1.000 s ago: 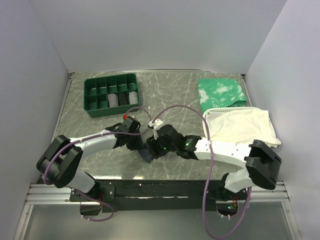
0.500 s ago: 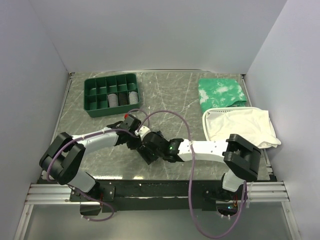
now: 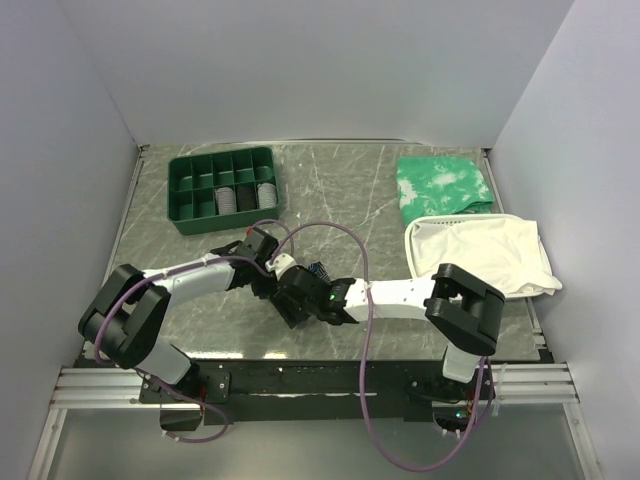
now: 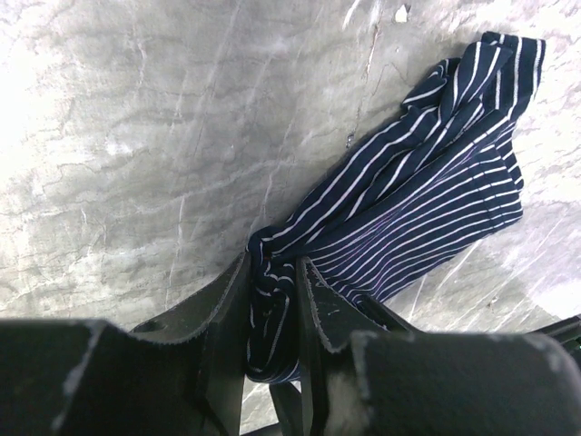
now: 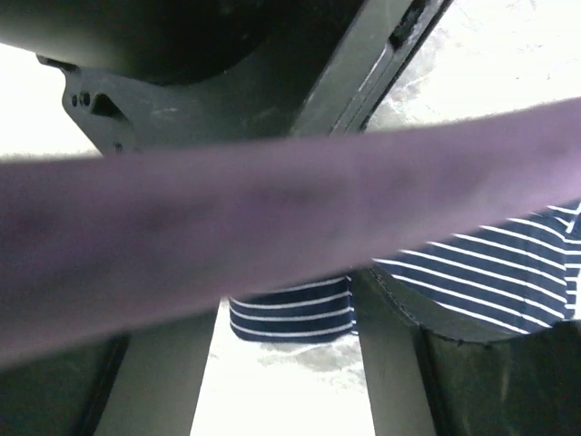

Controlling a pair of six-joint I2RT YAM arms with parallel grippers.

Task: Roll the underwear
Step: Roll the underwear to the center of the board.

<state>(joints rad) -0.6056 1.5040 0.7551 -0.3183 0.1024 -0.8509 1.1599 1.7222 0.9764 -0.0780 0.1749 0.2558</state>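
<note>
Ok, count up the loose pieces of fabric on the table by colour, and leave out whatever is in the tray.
Navy with pale stripes: 1, the underwear
White: 1, the white cloth
Green and white: 1, the mottled cloth
Total: 3

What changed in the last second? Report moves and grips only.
The right arm swung left, its elbow drawing away from the white cloth, carrying the right gripper up against the left gripper. The left gripper stayed shut on the underwear. The tray and green cloth did not move.
</note>
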